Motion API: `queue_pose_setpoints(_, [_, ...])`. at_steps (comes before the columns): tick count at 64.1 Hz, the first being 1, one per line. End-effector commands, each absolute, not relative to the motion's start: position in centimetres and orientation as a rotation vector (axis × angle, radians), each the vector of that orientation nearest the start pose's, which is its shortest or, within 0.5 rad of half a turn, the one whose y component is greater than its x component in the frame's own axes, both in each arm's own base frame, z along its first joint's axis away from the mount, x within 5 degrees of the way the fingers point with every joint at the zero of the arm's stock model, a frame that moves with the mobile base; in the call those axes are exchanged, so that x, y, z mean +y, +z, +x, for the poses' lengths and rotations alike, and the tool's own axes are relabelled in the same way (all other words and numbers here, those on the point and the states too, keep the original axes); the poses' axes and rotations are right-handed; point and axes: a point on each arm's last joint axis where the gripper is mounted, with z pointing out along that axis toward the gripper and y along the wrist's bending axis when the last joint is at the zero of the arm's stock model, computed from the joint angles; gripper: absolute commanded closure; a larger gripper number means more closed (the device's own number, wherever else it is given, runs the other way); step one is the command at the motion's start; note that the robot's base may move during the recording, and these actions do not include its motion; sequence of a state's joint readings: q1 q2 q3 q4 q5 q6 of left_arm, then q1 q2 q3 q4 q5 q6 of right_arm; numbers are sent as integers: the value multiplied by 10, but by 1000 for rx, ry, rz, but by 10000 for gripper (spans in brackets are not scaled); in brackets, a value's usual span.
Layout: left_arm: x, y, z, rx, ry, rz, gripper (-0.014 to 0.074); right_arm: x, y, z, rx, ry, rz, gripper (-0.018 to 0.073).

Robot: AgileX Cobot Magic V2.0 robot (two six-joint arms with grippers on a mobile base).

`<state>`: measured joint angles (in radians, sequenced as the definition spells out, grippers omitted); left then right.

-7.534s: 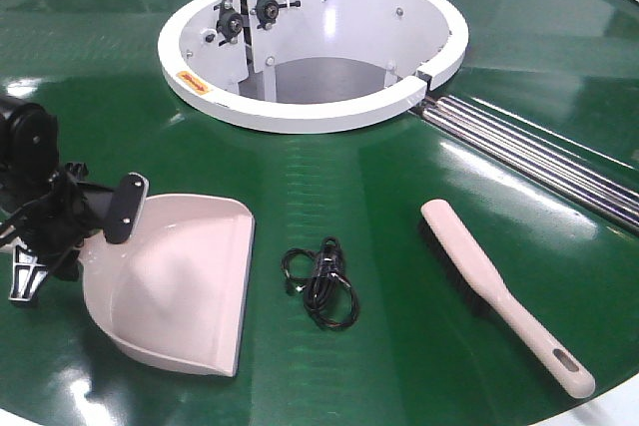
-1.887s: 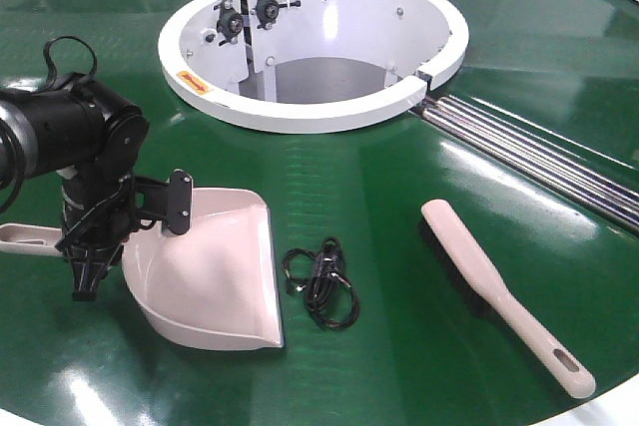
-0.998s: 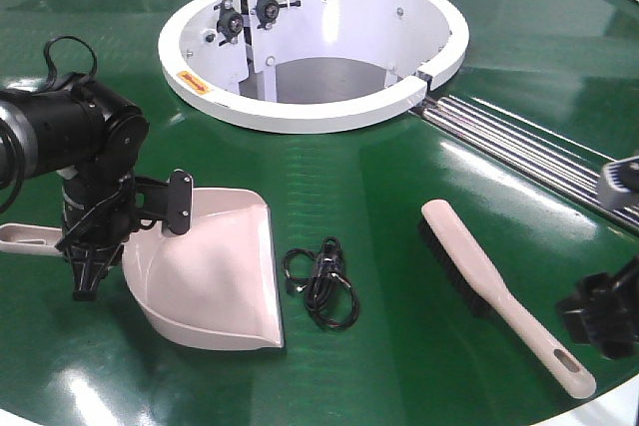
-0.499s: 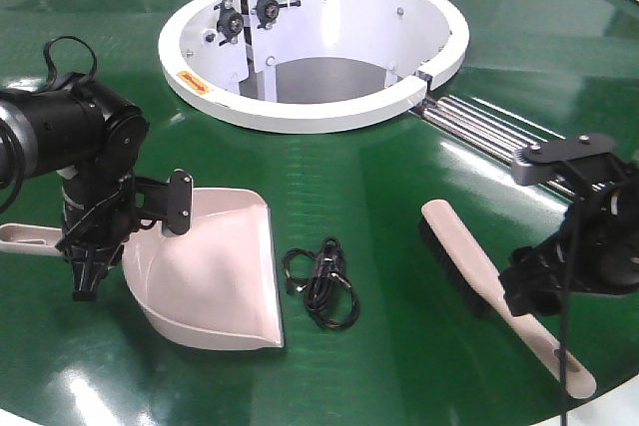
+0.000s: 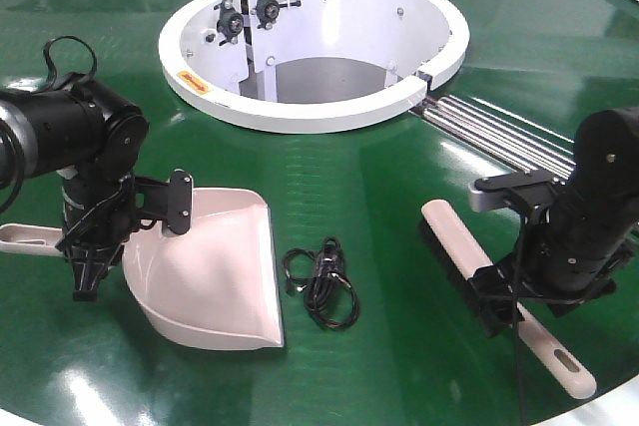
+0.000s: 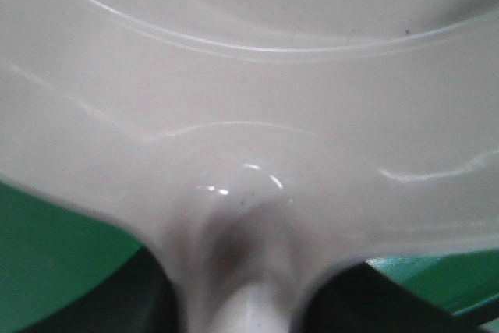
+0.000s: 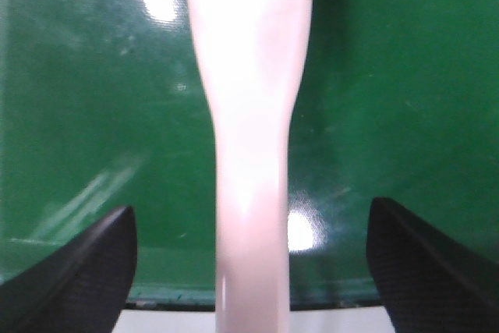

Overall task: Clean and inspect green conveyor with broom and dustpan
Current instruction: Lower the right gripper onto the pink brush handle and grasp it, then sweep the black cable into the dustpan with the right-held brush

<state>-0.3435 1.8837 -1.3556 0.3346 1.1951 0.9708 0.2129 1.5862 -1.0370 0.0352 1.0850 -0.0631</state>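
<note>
The green conveyor [image 5: 379, 177] fills the front view. On its left lies the pale pink dustpan [image 5: 215, 276], mouth toward the front right. My left gripper [image 5: 85, 251] is shut on its handle where it meets the scoop. In the left wrist view the dustpan [image 6: 249, 76] fills the frame, its handle between the left gripper's [image 6: 245, 309] dark fingers. The broom [image 5: 459, 246] lies on the right, bristles down. My right gripper [image 5: 509, 298] stands open over its handle. From the right wrist, the broom's handle [image 7: 249, 154] runs midway between the right gripper's [image 7: 249, 278] wide-apart fingers [image 7: 86, 271].
A black coiled cable [image 5: 321, 281] lies between dustpan and broom. The white ring wall [image 5: 300, 112] surrounds a round opening at the back. Metal roller seams [image 5: 529, 152] run diagonally behind the right arm. The belt's white outer edge [image 5: 609, 408] is just beyond the broom's slotted end.
The right arm came in from the right edge and is lowering toward the broom's handle, jaws open. Earlier the left arm turned the dustpan; it has held still for two seconds.
</note>
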Motion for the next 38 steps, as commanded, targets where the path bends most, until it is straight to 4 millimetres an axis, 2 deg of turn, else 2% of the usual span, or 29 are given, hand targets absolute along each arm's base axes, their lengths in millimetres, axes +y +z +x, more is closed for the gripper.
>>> queue_pose_setpoints(1, [-95,228,343,2405,491,2104,603,63,230,279,3039,53,-421,-10])
queue_pose_setpoints(23, [-95,228,343,2405,491,2104,603,64,202,288,3130,17,-443,6])
queue_pose_setpoints(31, [-95,228,343,2405,491,2104,603,63,196,290,3153,-5,-443,46])
queue_pose_setpoints(38, [-95,228,343,2405,491,2104,603,62,194,291,3153,-23,-426,118])
